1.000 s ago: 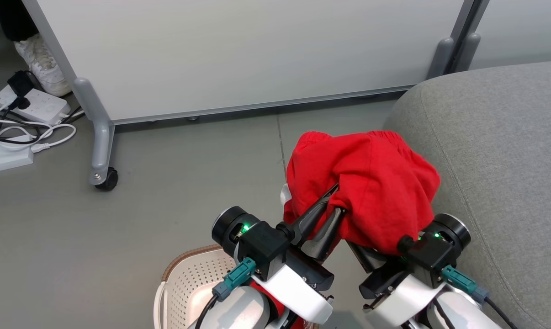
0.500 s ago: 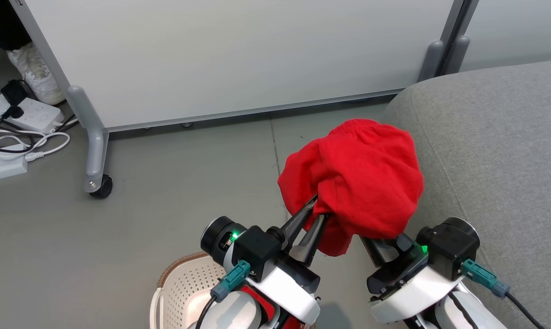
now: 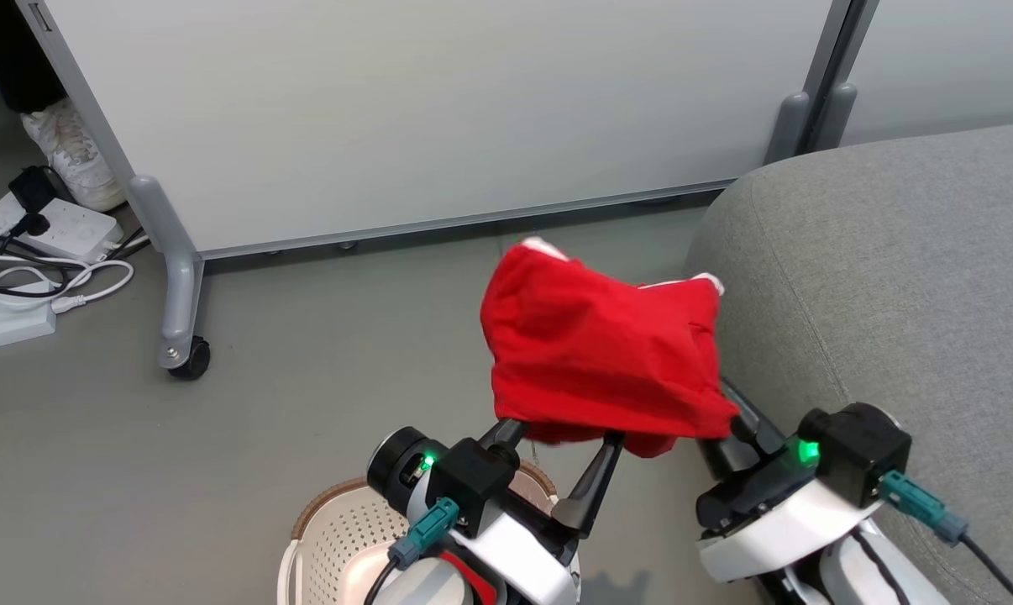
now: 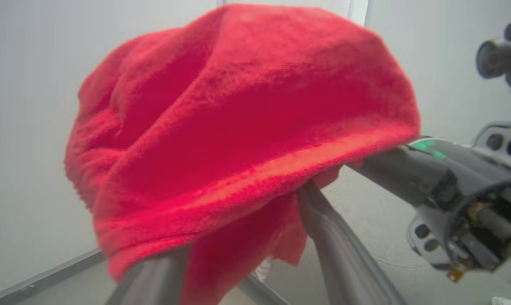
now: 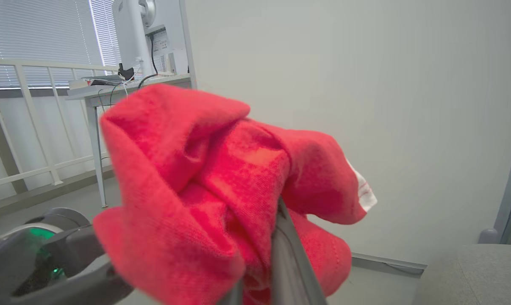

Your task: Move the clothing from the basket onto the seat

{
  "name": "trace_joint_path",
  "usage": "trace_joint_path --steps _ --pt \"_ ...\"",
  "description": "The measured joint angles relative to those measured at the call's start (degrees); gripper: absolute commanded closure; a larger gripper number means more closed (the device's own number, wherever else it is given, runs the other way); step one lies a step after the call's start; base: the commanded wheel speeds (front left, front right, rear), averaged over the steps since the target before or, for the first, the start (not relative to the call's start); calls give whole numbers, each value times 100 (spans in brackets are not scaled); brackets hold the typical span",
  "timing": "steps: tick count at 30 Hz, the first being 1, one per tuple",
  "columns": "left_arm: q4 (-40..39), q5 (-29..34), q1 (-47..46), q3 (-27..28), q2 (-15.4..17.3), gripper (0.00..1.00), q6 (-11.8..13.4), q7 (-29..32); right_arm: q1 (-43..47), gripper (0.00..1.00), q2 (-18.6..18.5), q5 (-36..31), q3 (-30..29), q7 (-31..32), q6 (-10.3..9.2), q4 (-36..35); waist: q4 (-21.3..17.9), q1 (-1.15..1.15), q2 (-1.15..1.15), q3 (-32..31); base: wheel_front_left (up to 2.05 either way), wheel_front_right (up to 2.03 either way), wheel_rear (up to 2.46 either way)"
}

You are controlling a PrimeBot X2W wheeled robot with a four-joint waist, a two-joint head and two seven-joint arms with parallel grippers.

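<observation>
Soft red garment (image 3: 595,353) of matt, cotton-like knit, its fine weave plain at close range, lies over the smooth, dark, dull-finished fingers of the left gripper (image 3: 559,439) and right gripper (image 3: 729,416). A white cloth trim (image 5: 364,191) edges it beyond the right gripper's tips. Behind the left gripper, the basket (image 3: 326,504) shows perforated white plastic under a brown woven-look rim. Beside the right gripper, the seat (image 3: 893,277) is grey, coarse-woven upholstery. Ahead of both, a smooth grey floor (image 3: 305,395) with a dull sheen meets a matt pale panel (image 3: 431,118) on painted metal-looking legs (image 3: 175,277).
</observation>
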Motion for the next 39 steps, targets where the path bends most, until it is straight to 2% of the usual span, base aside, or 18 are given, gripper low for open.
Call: trace_joint_path --steps 8,16,25,31,39 --pt "60 159 112 247 0 0 1 0 52 100 0 -94 -421 0 0 -2 -20 0 0 14 0 0 0" --pt "127 305 322 554 4 0 -8 0 174 100 -164 -178 -936 0 0 -35 -52 0 0 21 0 0 0" --pt "300 445 648 720 4 0 -276 0 505 100 -118 -333 -1540 0 0 22 -120 0 0 23 0 0 0" --pt "434 614 892 782 0 0 -656 0 731 100 -67 -335 -1808 0 0 122 -154 0 0 28 0 0 0" --pt "469 710 1146 826 2 0 -816 0 1041 100 20 -408 -2146 0 0 292 -126 0 0 -6 0 0 0"
